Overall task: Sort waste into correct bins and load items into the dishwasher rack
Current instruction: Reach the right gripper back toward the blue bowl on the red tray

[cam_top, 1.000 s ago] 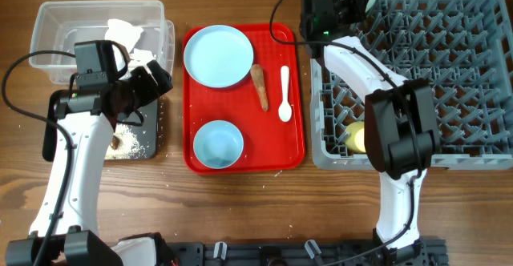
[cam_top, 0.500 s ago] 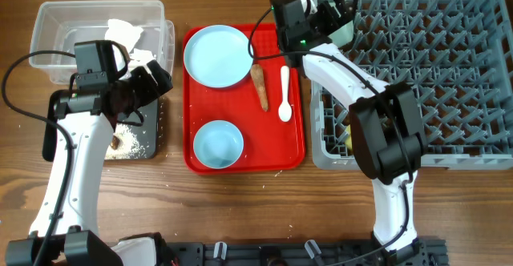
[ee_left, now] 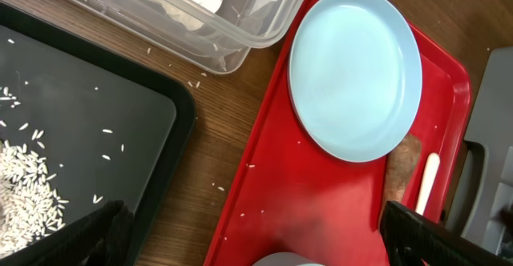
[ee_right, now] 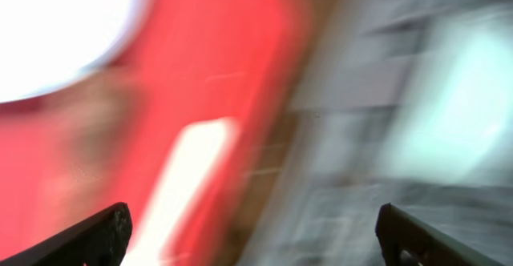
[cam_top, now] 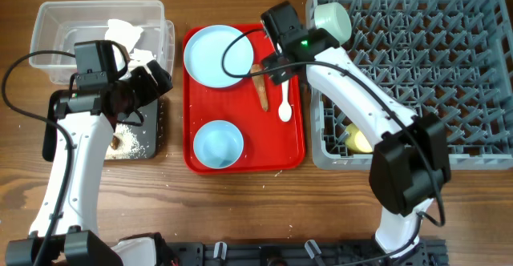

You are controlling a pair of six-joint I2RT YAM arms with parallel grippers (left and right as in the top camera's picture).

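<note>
The mint bowl (cam_top: 333,22) lies in the far-left corner of the grey dishwasher rack (cam_top: 449,66), with the yellow cup (cam_top: 357,138) nearer along its left side. My right gripper (cam_top: 268,67) hovers open above the red tray (cam_top: 292,150), over the top end of the brown food stick (cam_top: 260,87) and beside the white spoon (cam_top: 284,94); its wrist view is blurred. The pale-blue plate (cam_top: 218,55) and light-blue bowl (cam_top: 218,144) sit on the tray. My left gripper (cam_top: 156,78) hangs open between the clear tub (cam_top: 56,22) and the black tray (cam_top: 148,122).
A crumpled napkin (cam_top: 128,34) lies in the clear tub. Rice crumbs (cam_top: 132,142) and a small brown lump (cam_top: 118,143) lie in the black tray. In the left wrist view, loose grains dot the wood between the black tray (ee_left: 120,114) and the red tray (ee_left: 272,178).
My right gripper let go of the mint bowl in the rack's corner and swung left over the red tray, now open. The left arm has not moved.
</note>
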